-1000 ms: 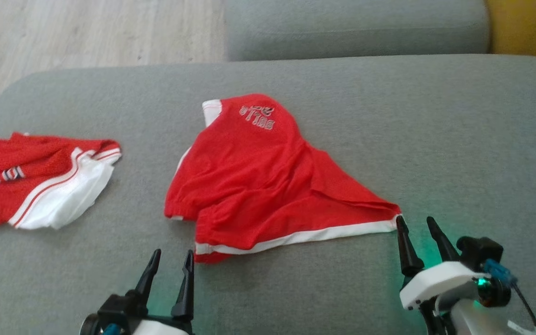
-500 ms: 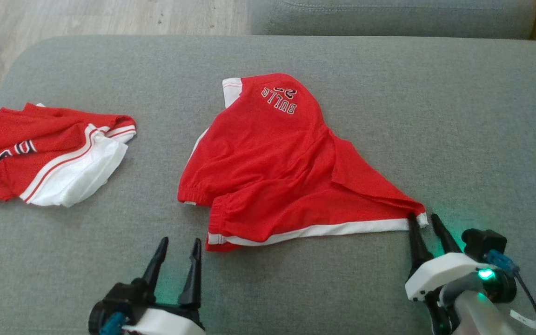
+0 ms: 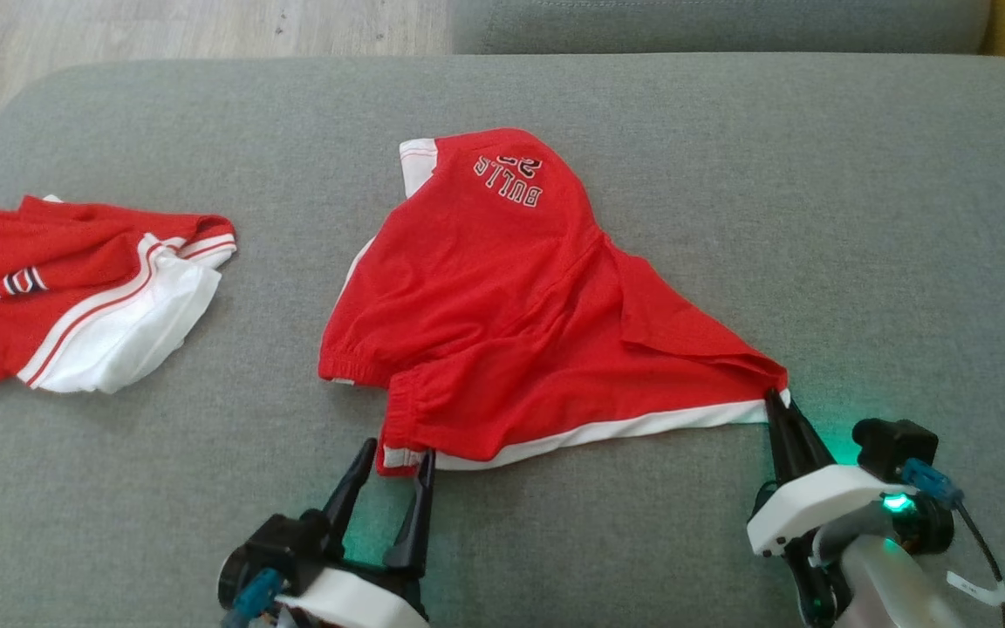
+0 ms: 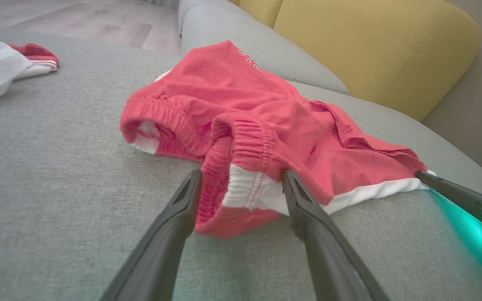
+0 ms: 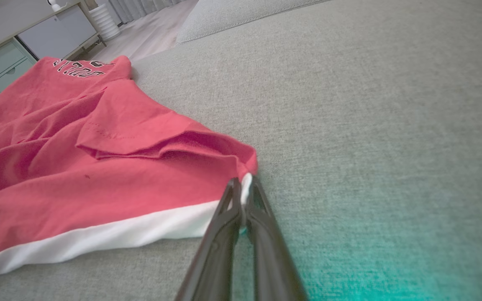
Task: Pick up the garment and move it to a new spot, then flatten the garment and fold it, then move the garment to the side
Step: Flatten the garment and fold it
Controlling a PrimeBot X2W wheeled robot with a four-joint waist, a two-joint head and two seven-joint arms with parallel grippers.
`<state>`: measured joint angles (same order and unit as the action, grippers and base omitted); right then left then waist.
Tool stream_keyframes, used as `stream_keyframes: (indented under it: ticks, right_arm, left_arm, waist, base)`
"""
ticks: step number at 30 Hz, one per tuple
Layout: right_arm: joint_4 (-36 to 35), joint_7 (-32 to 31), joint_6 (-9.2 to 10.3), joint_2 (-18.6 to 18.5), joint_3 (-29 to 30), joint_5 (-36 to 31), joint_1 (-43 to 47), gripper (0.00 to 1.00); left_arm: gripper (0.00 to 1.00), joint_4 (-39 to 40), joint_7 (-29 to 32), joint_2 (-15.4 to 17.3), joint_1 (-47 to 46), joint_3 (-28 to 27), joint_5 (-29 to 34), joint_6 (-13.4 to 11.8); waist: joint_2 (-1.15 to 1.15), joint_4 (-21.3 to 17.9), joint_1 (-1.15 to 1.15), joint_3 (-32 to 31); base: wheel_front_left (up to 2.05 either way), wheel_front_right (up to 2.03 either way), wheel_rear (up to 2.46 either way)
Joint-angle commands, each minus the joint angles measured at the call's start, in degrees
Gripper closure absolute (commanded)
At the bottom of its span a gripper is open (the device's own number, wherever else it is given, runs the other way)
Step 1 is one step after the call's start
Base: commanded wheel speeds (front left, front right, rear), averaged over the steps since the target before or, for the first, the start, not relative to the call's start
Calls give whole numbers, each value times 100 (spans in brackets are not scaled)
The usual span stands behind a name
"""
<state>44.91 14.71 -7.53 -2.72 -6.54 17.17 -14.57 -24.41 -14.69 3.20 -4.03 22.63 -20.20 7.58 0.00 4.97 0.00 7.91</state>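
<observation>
The right gripper (image 3: pixel 777 403) clamps a corner of the rumpled red, white-trimmed garment (image 3: pixel 511 305); the left gripper (image 3: pixel 398 449), fingers apart, straddles another.

Garment (image 5: pixel 78 175) cut off left, right wrist view; second garment (image 3: pixel 84 288), head view.

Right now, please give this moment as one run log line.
right gripper: shut on red garment corner | left gripper: open around waistband end | surface: grey sofa

I work in a home living room: beneath me spreads a wide grey woven-fabric sofa seat (image 3: pixel 816 218), backed by a plump mustard-yellow cushion (image 4: pixel 370 46). Pale wood-plank flooring (image 3: pixel 162 26) runs beyond it, toward a low pale-green cabinet with drawers (image 5: pixel 2 62).
</observation>
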Motion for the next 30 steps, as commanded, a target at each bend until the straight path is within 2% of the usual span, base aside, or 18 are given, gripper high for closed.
stream_keyframes:
  ticks: [1,6,7,8,9,10,15,18,21,29,30]
  right_arm:
    - [-158,29,4,-16,-160,18,-116,100]
    - [-215,29,4,-16,-203,45,-135,100]
    - [-230,29,4,-16,-211,52,-140,100]
    - [-248,29,4,-16,-217,60,-144,100]
    - [-266,29,4,-16,-222,68,-147,100]
    - [-283,29,4,-16,-227,75,-150,100]
    - [-366,29,4,-16,-268,244,-139,100]
    - [-508,29,4,-16,-440,750,-123,100]
    - [-717,29,4,-16,-685,1620,-160,100]
    - [-1316,28,4,-16,-1197,3551,-812,100]
    - [-1506,-80,4,-16,-1225,4148,-1045,100]
  left_arm:
    - [0,94,-31,77,-215,-84,-63,-10]
    - [0,13,-31,189,-324,115,-243,-9]
    - [15,5,-31,208,-337,146,-272,-9]
    - [51,2,-31,227,-352,171,-299,-9]
    - [69,12,-31,242,-368,188,-320,-9]
    - [100,46,-31,253,-385,200,-335,-9]
    - [100,207,-31,277,-388,143,-325,-9]
    - [100,427,-31,315,-377,97,-325,-9]
    - [100,738,-31,447,-453,13,-292,-9]
    - [100,1457,-31,1285,-1395,43,-203,-9]
    - [100,1553,-31,1490,-1765,124,-271,-9]
  waist:
    - [0,-7,0,7]
    - [0,-38,0,36]
    - [0,-46,0,41]
    - [0,-54,0,46]
    - [0,-60,0,52]
    - [0,-67,0,56]
    - [0,-94,0,18]
    - [0,-134,0,-112]
    - [0,-197,0,-340]
    - [0,-424,0,-958]
    - [0,-473,0,-1048]
  base:
    - [0,0,0]
    - [0,0,0]
    - [0,0,0]
    - [0,0,0]
    - [0,0,0]
    - [0,0,0]
    - [0,0,0]
    - [0,0,0]
    - [0,0,0]
    - [0,0,0]
    - [0,0,0]
